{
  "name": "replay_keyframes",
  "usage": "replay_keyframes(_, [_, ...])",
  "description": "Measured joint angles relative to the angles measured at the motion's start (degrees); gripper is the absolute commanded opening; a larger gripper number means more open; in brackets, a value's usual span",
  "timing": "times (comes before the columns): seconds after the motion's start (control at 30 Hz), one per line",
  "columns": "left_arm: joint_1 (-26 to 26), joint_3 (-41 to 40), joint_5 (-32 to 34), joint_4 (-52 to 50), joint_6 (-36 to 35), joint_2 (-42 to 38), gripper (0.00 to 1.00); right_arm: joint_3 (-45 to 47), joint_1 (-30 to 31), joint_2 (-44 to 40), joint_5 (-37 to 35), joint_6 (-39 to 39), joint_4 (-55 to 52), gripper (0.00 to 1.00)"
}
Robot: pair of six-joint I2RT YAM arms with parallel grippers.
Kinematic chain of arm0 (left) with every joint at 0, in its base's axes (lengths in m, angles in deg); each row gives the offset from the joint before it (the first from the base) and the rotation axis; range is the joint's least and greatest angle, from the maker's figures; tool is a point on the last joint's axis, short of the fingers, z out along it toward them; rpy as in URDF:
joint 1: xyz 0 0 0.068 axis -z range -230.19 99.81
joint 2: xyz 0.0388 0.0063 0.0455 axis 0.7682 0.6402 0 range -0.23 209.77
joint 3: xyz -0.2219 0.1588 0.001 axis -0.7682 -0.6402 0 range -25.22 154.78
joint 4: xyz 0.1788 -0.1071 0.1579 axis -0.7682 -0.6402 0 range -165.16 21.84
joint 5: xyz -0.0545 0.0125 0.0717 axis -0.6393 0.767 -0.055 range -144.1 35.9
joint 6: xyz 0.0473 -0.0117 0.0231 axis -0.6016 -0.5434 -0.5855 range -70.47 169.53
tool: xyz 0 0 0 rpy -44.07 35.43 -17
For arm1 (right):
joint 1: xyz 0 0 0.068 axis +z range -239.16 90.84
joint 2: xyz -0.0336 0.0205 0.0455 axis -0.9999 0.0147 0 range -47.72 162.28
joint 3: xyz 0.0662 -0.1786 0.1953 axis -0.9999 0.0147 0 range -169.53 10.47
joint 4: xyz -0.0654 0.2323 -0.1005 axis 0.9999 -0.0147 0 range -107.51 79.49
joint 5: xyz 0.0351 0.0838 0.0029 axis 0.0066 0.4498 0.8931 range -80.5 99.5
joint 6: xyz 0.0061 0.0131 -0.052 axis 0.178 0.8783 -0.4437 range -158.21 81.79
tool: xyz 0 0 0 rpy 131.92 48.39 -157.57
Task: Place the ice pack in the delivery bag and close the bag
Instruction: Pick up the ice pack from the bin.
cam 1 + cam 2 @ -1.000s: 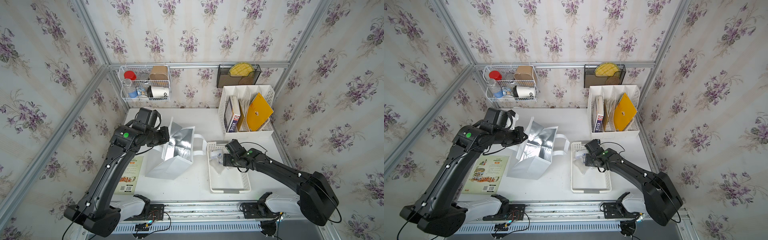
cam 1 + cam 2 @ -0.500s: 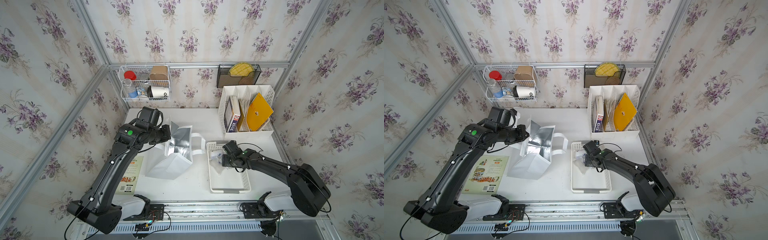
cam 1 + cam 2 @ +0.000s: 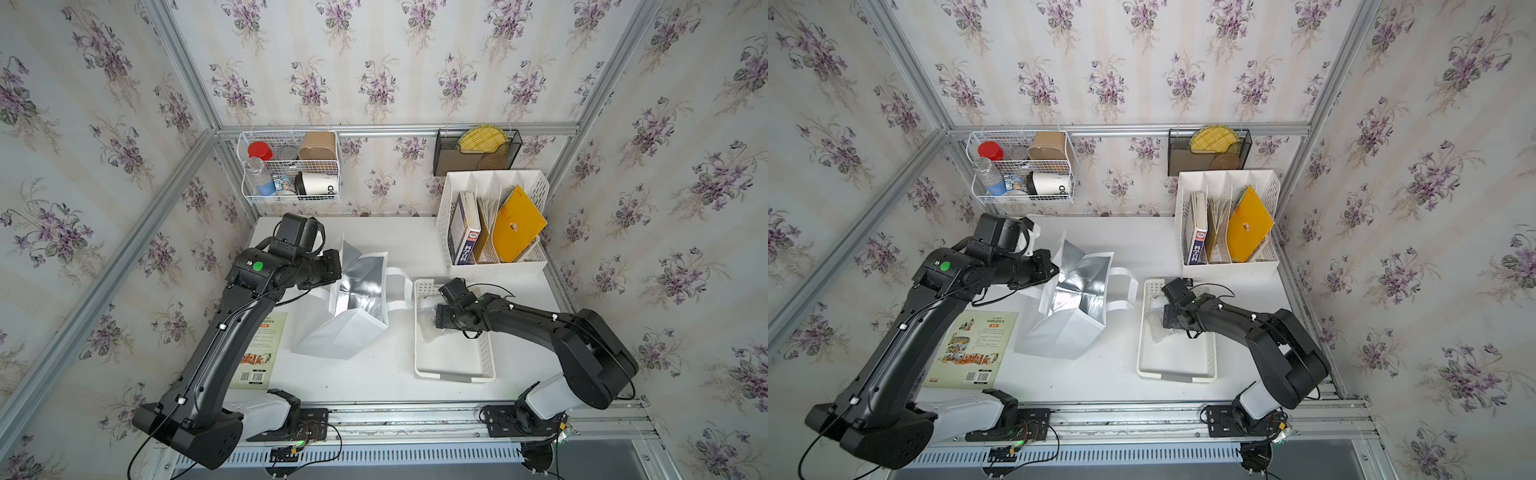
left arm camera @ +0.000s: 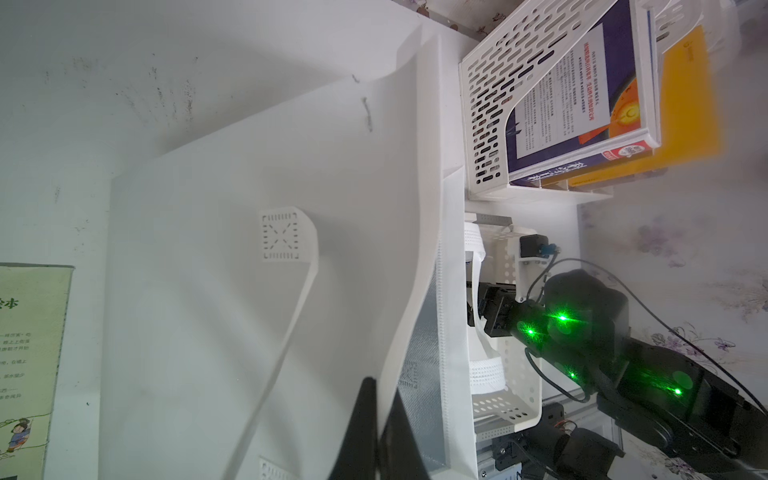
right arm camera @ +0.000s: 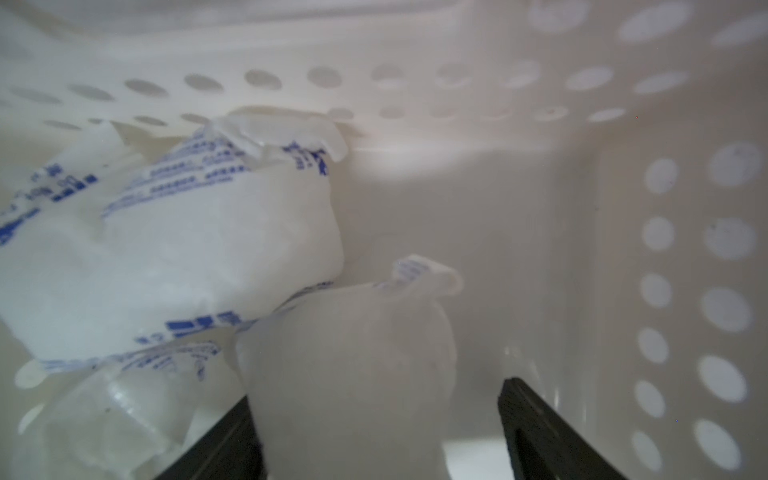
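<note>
Ice pack [image 5: 187, 249] w/ blurry blue print, poss. Chinese; "OD" on cup [image 3: 318, 185].

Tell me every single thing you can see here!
delivery bag: one, white, silver-lined, middle of table
ice packs: at least two, whitish, blue print, in tray
perforated tray: one, white, right of bag
file rack: one, white, back right, holding books
wire basket: one, white, back wall, holding a bottle
mesh holder: one, black, back wall
picture book: one, greenish, left on table
left tool: black, shut on bag rim
right tool: black, open around an ice pack
</note>
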Motion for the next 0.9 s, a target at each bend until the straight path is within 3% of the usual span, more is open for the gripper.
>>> replay_keyframes(0.27, [0.00,0.57,-0.28,-0.70,0.44,1.57,0.00,2.16,-0.26,-1.64,-0.33,0.55,1.11,0.66])
replay_keyframes(0.9, [0.00,1.62,-1.62,-2.67,1.92,1.36,0.00,3.13,-0.22,-9.66,-0.02,1.84,-1.07,0.48])
